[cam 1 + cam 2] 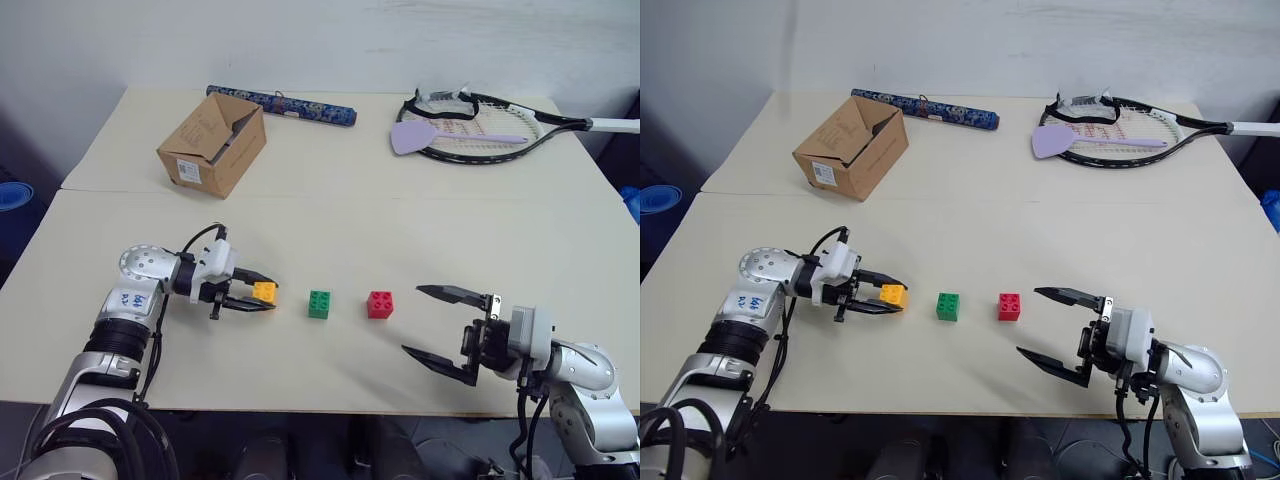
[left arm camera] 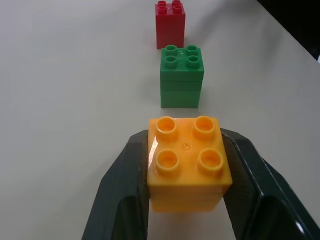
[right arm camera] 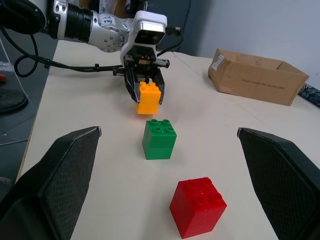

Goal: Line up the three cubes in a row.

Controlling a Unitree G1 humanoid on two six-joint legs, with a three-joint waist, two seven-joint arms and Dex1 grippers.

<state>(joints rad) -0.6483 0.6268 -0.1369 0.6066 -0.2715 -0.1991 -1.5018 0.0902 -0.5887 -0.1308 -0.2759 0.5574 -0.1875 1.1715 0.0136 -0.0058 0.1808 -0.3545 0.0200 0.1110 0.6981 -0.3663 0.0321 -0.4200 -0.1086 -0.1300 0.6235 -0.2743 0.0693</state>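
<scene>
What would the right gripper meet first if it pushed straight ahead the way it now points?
Most likely the left gripper, as the right one points level and high enough to pass over the red cube; behind that cube stand the green cube and the yellow-orange cube held by the left gripper.

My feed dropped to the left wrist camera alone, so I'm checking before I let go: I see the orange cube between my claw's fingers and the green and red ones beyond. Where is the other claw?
Observer: The right claw hovers with its jaws wide open, just past the red cube, holding nothing.
Operator: Is my cube on the table?
Observer: From the right wrist camera, the orange cube looks lifted slightly above the table, clamped in the left claw.
Operator: Anything else around?
Observer: A cardboard box sits at the far side, well clear of the green cube.
</scene>
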